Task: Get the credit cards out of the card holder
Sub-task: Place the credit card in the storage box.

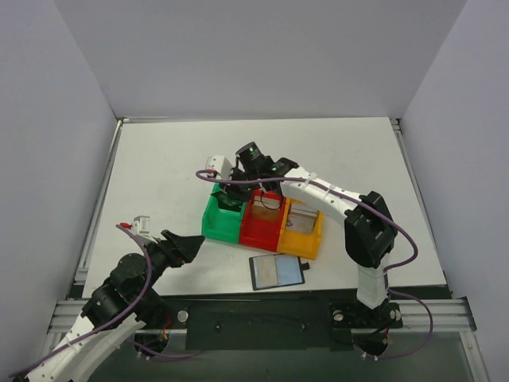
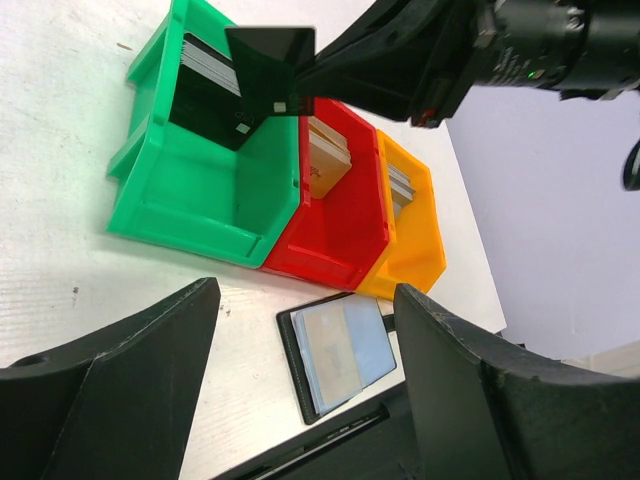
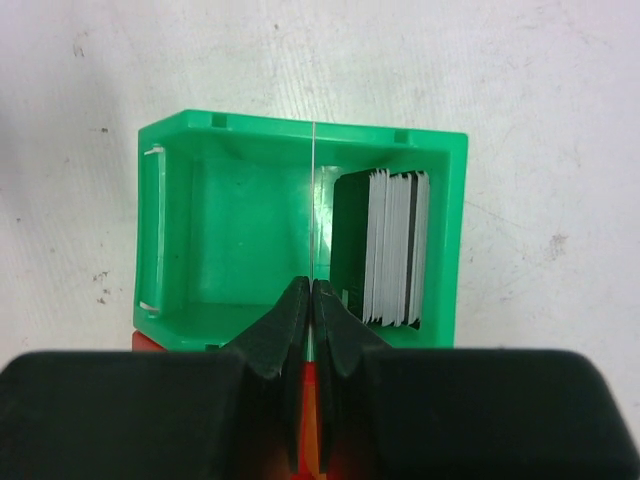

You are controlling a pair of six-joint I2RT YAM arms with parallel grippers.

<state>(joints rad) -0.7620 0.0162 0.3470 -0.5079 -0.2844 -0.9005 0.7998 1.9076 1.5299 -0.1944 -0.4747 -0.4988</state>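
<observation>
Right wrist: card (image 3: 313, 205) pinched edge-on between right jaws, above card holder (image 3: 240, 128).

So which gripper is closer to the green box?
The right one. The right gripper hangs just above the green box, pinching a dark card. The left gripper is open, off the box's near left corner.

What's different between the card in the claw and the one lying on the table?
The held card looks dark all over; the table card has a pale blue-to-tan face with a black border. The held card stands on edge, pinched by the right gripper over the green box; the table card lies flat, untouched. Both are thin rectangles.
</observation>
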